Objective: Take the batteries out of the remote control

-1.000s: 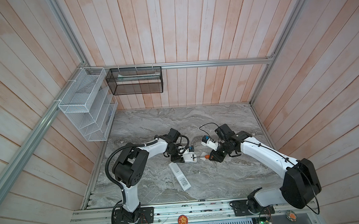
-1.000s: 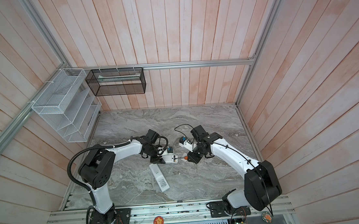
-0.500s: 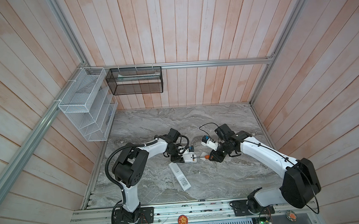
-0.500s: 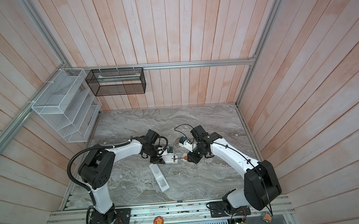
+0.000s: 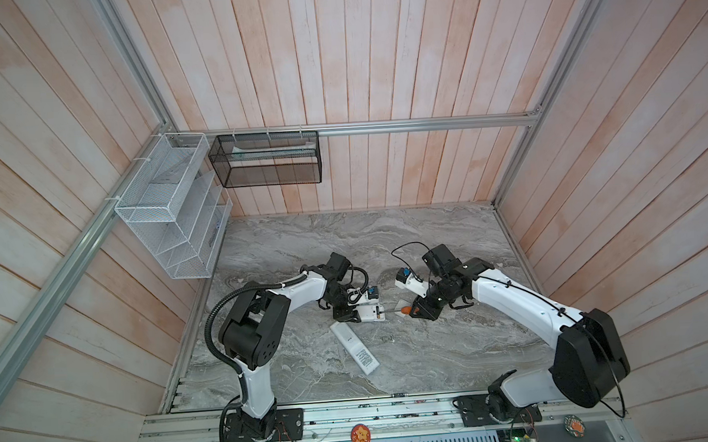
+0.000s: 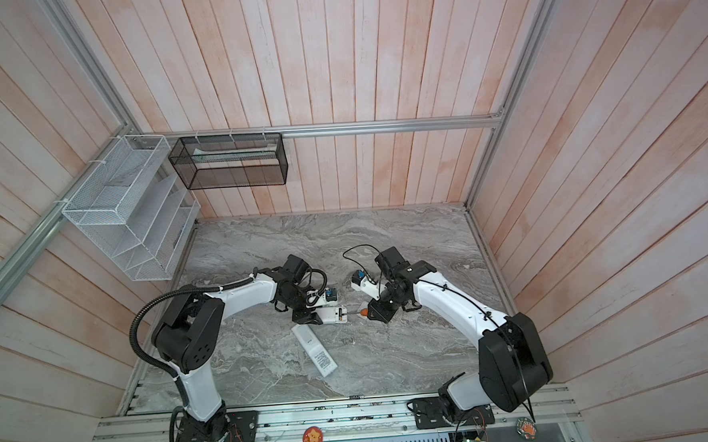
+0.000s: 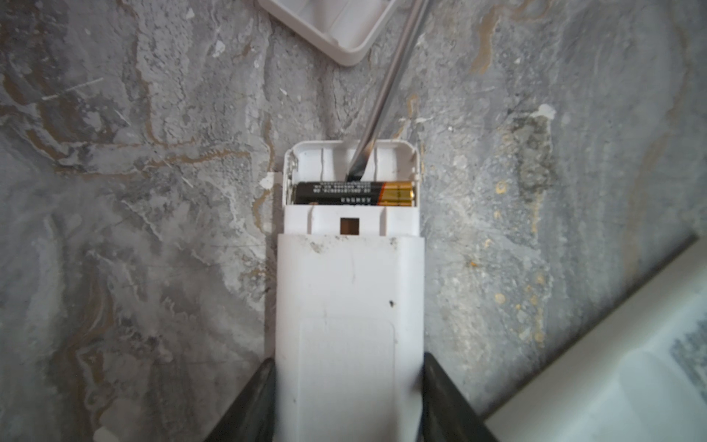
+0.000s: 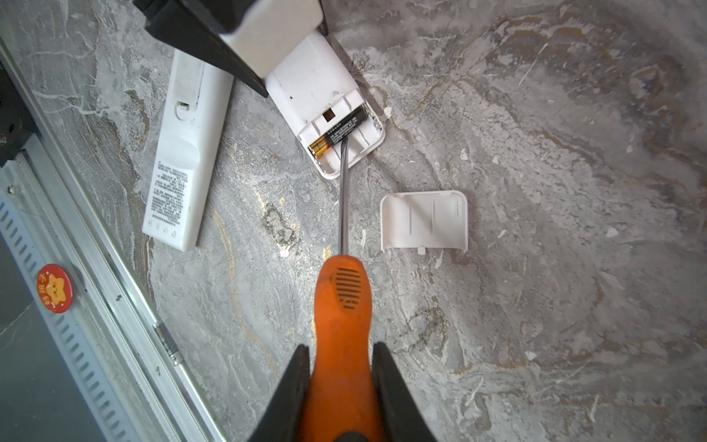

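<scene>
My left gripper (image 7: 349, 361) is shut on the sides of a white remote control (image 7: 350, 306) that lies on the marble table; it appears in both top views (image 5: 369, 312) (image 6: 332, 314). The remote's end compartment is uncovered, and one of the batteries (image 7: 344, 193), black with a gold end, lies across it. My right gripper (image 8: 340, 350) is shut on the orange handle of a screwdriver (image 8: 342, 306). Its steel shaft (image 7: 386, 84) reaches into the compartment, tip against the battery (image 8: 338, 132). The white cover plate (image 8: 424, 220) lies inside-up on the table beside the shaft.
A second, longer white remote (image 5: 355, 349) lies label-up just in front of the held one. An aluminium rail (image 8: 114, 275) runs along the table's front edge. A white wire rack (image 5: 168, 207) and a black mesh basket (image 5: 266, 160) hang on the walls.
</scene>
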`<state>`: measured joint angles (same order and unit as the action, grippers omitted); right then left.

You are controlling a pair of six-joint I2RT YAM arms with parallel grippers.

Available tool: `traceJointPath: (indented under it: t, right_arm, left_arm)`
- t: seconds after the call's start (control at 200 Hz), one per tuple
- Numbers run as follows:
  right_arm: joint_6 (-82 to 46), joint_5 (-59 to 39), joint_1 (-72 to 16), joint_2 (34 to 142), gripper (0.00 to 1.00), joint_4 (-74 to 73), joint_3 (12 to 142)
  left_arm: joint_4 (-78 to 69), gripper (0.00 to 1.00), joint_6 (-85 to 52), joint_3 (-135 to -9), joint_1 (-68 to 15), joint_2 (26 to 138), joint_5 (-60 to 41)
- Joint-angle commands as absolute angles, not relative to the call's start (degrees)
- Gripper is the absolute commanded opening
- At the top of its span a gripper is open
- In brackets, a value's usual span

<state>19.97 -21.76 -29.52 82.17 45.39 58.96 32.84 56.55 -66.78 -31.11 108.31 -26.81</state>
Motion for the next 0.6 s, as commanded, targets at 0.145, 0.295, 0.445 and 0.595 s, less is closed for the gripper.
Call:
traceJointPath:
  t: [0.145, 0.295, 0.445, 0.595]
  right_arm:
    - [20.93, -29.40, -29.84, 80.95, 0.00, 43.93, 58.54]
    - [19.78, -29.94, -29.79, 78.43, 0.00, 43.30, 59.49]
    - [19.97, -28.95, -29.78, 78.57, 0.00, 45.14, 60.87]
    - [19.62, -28.31, -29.79, 77.90, 0.00, 45.42, 61.74]
  left_arm:
    - [34.61, 0.25, 56.87, -66.70, -31.55, 107.61, -32.00]
    - [34.77, 0.25, 56.76, -66.94, -31.55, 108.17, -31.91]
    - [34.50, 0.25, 56.72, -66.58, -31.55, 108.20, -31.29]
    - [34.45, 0.25, 56.61, -66.62, -31.63, 108.36, -31.11]
